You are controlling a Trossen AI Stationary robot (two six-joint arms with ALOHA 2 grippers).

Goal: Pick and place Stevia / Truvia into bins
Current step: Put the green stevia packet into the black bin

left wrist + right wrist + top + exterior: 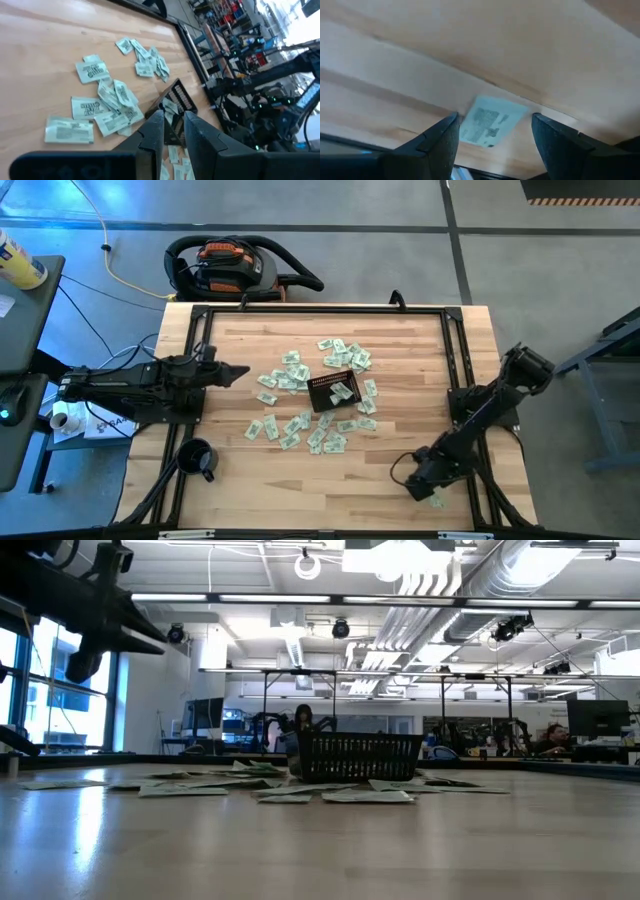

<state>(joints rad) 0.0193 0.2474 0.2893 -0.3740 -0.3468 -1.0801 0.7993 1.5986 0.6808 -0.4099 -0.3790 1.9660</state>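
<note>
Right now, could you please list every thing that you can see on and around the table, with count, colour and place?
Sachets: many, pale green and white, scattered mid-table around the basket; a few inside it; one apart near the right front corner.
Basket: one, black, table centre.
Mug: one, black, front-left of the table.
Vacuum cleaner: one, black and orange, on the floor behind the table.
Left gripper: raised at the left side, fingers slightly apart, empty.
Right gripper: low over the lone sachet, open.

Off-task clutter around a wooden table [400,350]

Black mug [196,457] on the near left corner – orange-and-black vacuum [232,267] on the floor past the far edge, yellow cable [108,235] beside it – paper roll [66,419] left of the table
</note>
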